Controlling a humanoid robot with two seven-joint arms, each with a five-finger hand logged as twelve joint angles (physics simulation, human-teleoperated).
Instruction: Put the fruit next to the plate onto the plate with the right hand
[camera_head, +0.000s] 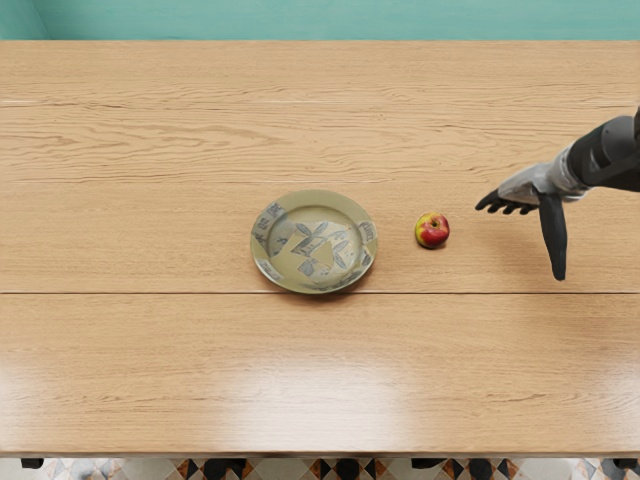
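Beyond the fingertips of the right hand (528, 192), which hovers with fingers loosely spread and holding nothing, the apple (432, 230) sits on the table (150, 350); farther that way lies the plate (260, 240), its patterned face uncovered.

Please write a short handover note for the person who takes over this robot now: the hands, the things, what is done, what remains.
Right hand: open, holds nothing, above the table to the right of the apple, not touching it.
Left hand: not in view.
Apple: on the table, just right of the plate, apart from it.
Plate: mid-table, nothing on it.
Done: nothing yet.
Left: grasp the apple, lift it, set it on the plate.
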